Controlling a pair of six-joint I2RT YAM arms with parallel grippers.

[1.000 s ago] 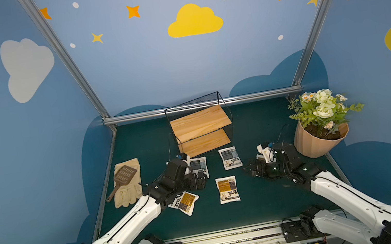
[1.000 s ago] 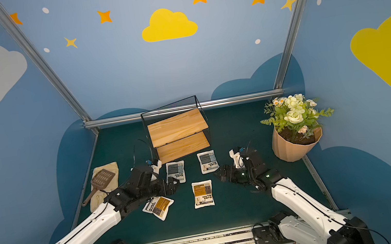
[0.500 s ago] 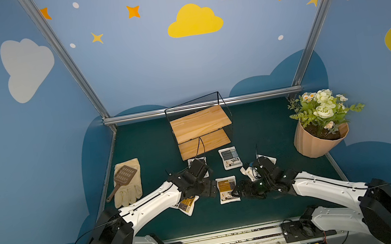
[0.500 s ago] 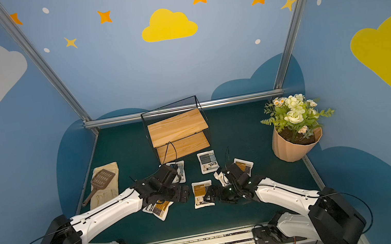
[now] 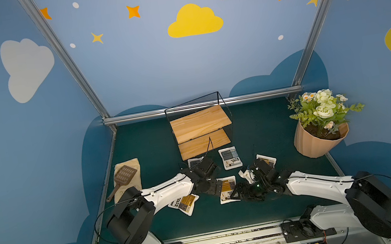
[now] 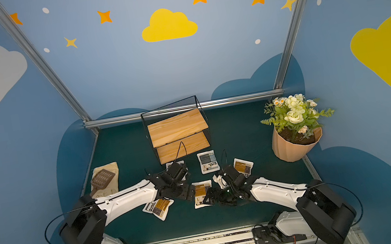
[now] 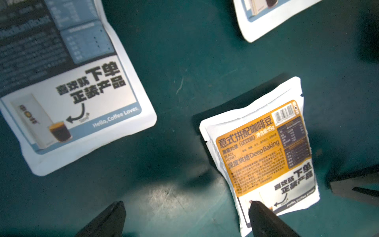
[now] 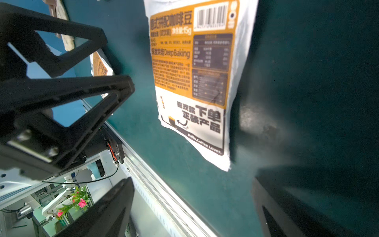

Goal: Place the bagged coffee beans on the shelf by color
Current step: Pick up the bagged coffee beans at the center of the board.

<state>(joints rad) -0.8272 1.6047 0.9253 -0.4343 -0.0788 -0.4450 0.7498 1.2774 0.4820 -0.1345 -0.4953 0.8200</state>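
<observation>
Between the wide-spread left fingers point(image 7: 264, 223) and right fingers point(image 8: 114, 209), the orange pouch point(image 5: 228, 189) points barcode-first at the shelf point(image 5: 200, 123).

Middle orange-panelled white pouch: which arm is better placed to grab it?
Right, likely: the right claw is open with the orange-panelled white pouch centred ahead; the left claw sits offset, fingertip over its corner.

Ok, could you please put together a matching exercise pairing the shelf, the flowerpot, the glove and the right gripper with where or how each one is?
Things:
1. shelf
2. flowerpot
3. glove
4. right gripper

Places or states:
A. lies under a brown scoop
B. open, next to an orange-panel pouch
C. stands at the back middle of the mat
D. holds white flowers

Pairs: 1-C, 2-D, 3-A, 4-B.
</observation>
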